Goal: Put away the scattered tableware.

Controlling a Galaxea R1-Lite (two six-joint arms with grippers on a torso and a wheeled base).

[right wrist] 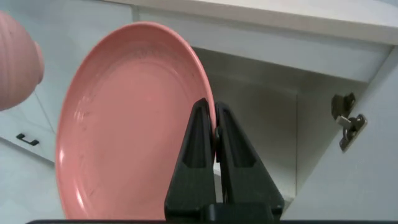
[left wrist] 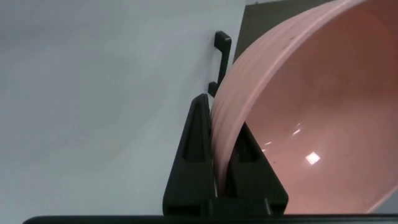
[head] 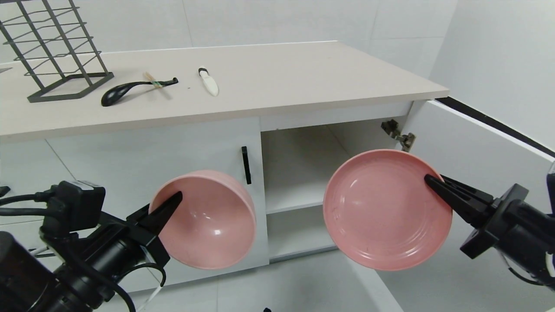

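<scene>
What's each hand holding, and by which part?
Left hand grips the pink bowl by its rim; right hand grips the pink plate by its rim.

The beige countertop point(head: 282, 78) carries a black wire rack point(head: 71, 89) at its left end, a black spoon point(head: 119, 92) just beside the rack with a short wooden piece point(head: 152, 80) across its handle, and a white utensil point(head: 209, 81) lying farther right.
</scene>
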